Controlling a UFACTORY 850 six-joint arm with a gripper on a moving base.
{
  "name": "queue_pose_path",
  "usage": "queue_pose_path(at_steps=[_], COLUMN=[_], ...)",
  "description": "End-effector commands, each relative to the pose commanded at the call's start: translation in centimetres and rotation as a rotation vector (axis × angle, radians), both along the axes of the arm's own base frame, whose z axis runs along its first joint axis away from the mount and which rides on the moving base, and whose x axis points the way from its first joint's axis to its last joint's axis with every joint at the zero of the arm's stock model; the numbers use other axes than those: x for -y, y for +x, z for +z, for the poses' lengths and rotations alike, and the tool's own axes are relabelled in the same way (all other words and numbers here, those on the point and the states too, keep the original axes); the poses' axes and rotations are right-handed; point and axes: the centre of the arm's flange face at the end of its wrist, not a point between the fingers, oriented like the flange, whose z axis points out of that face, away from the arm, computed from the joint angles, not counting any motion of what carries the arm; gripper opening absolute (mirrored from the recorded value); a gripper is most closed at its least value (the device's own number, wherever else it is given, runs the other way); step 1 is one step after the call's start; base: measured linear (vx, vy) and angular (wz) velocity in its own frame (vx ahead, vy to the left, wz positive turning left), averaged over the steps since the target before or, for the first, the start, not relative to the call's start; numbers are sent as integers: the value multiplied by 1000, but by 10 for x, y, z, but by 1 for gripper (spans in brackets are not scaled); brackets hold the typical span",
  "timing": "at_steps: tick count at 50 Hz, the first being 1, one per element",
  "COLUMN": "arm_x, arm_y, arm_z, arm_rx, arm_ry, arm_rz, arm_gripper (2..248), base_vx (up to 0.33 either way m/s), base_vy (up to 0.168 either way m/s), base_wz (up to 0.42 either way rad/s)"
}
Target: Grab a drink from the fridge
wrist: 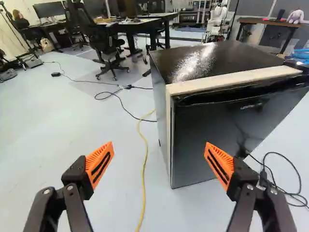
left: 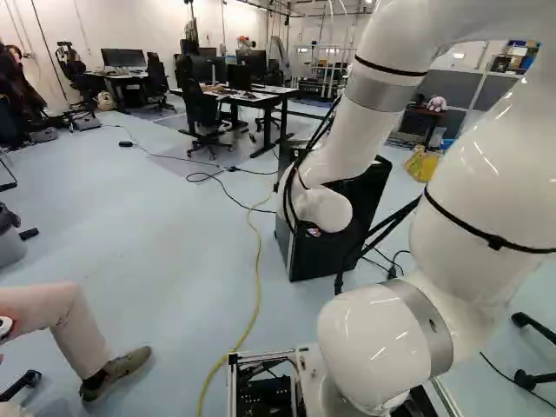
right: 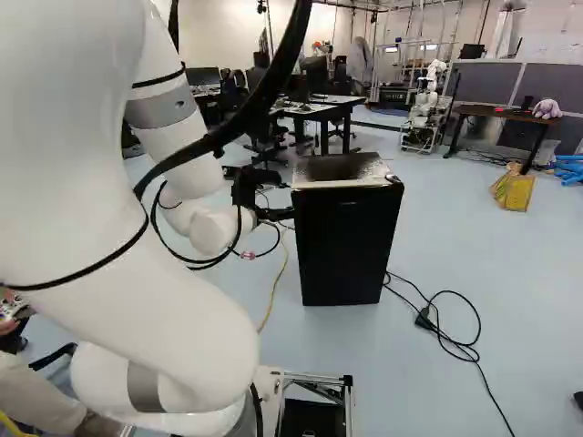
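The black, glossy-topped fridge (right: 344, 246) stood closed on the floor (right: 474, 273), near the released, wide-spread gripper (right: 278, 202). The wrist view showed orange pads (wrist: 100, 163), hidden in the left base view.

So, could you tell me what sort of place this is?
Probably a robotics lab or workshop: another robot stands at the back, cables run over the open floor, and desks with monitors line the far side.
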Motion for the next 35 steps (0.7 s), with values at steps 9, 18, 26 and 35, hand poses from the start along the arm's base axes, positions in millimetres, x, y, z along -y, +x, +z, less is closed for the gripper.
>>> queue_pose_path(at_steps=[9,18,26,35], arm_x=[-5,-10,-13,-17], arm_y=[11,19,25,32], arm_z=[-8,-16,-23,-31], arm_rx=[-13,-17,-22,-25], arm_ry=[6,8,9,8], arm_rz=[-28,-55,-79,-108], arm_gripper=[247,247,247,247], base_vx=[0,0,0,0], base_vy=[0,0,0,0], base_wz=[0,0,0,0])
